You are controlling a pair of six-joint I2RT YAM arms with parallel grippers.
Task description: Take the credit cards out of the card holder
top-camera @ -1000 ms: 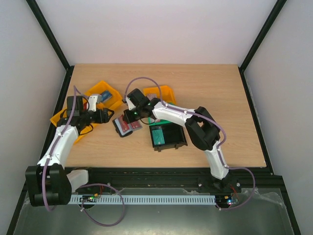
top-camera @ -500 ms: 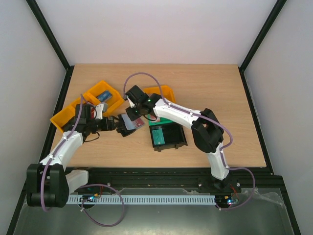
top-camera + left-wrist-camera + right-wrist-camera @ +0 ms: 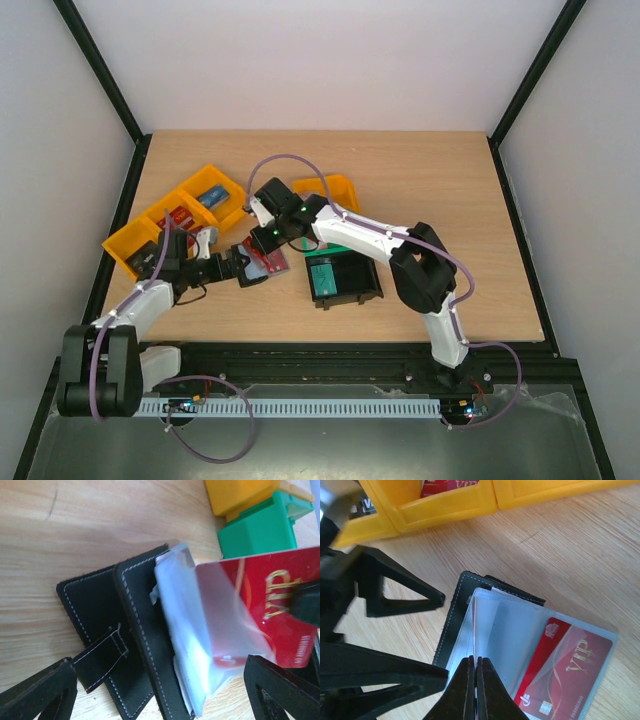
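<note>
Top external shows the table (image 3: 450,200) with yellow bins (image 3: 130,248) at the left and a black bin (image 3: 345,296) in the middle. The card holder (image 3: 135,645) lies open on the wood between them, just beside both grippers.

It is a soft, floppy black wallet with slick clear sleeves (image 3: 182,625), so it will likely drag along unless pinned by its leather edge or tab.

The left gripper (image 3: 165,700) hovers over it with its fingers spread wide, holding nothing.

The right gripper (image 3: 473,680) has its fingers pressed together on a thin leaf seen edge-on. Judging from the left wrist view, that leaf is the red credit card (image 3: 265,605), which stands half out of its sleeve.

1 more red card (image 3: 565,675) sits inside a sleeve. The cards look light, stiff and glossy, so they are best pinched at a bared short edge.

Both read "VIP" in gold. The digits along the edge are too small to read.
</note>
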